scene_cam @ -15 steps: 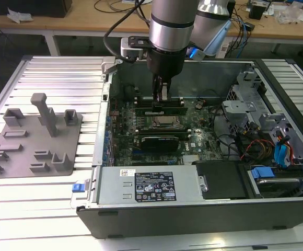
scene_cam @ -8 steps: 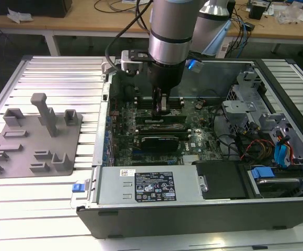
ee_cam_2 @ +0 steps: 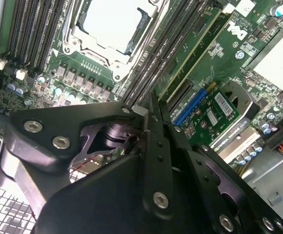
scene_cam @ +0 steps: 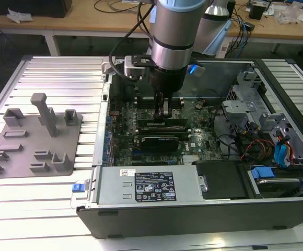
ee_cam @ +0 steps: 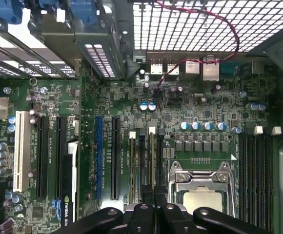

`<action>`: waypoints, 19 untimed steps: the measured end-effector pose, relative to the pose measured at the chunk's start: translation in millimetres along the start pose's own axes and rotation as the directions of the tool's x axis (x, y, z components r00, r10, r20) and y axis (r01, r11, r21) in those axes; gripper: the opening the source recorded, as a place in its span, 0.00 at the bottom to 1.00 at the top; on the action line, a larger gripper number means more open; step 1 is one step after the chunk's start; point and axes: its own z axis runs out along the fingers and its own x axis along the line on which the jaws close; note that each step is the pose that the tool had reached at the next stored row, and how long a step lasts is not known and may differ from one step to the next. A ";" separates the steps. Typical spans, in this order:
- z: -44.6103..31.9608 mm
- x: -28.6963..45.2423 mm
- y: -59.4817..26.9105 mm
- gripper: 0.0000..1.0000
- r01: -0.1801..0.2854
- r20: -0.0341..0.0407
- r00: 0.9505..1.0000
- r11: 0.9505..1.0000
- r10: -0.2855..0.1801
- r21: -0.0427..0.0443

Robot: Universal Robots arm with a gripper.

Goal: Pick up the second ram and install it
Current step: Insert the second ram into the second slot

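So the gripper (scene_cam: 163, 111) is down inside the case (scene_cam: 193, 219), right over the memory slots. Its fingers are drawn in tight, and as far as I can tell they're pinching the top edge of the ram (ee_cam: 151, 161). In the first wrist view the ram runs along a slot just beside the CPU socket (ee_cam: 197, 180), with what looks like another stick (ee_cam: 132, 165) in a slot right beside it. I can't tell if it's fully seated. If it were me, I'd keep the ram dead square to the slot and push straight down with no rocking. The grip is mid-stick, so I'd go easy so the board doesn't bow, and make sure the white clip (ee_cam: 151, 130) at the end latches. There isn't much clearance, with the black card (scene_cam: 162, 140) close by and the socket on the other side. The case sits on a slatted metal table (scene_cam: 57, 73), with a grey plate (scene_cam: 36, 130) of posts towards the exterior view's left. There's a tangle of cables (scene_cam: 256, 146) in the case towards that view's right, and wooden benches (scene_cam: 89, 21) run along the back.
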 end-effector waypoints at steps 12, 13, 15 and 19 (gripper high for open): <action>4.4 0.0 -0.2 0.09 0.000 0.000 1.000 1.000 0.000 0.000; 4.6 0.0 -0.3 0.09 0.000 0.000 1.000 1.000 0.000 0.000; 5.4 0.0 -2.4 0.09 0.000 0.000 1.000 1.000 0.000 0.000; 9.2 0.1 -3.4 0.09 -0.002 0.000 1.000 1.000 0.002 0.000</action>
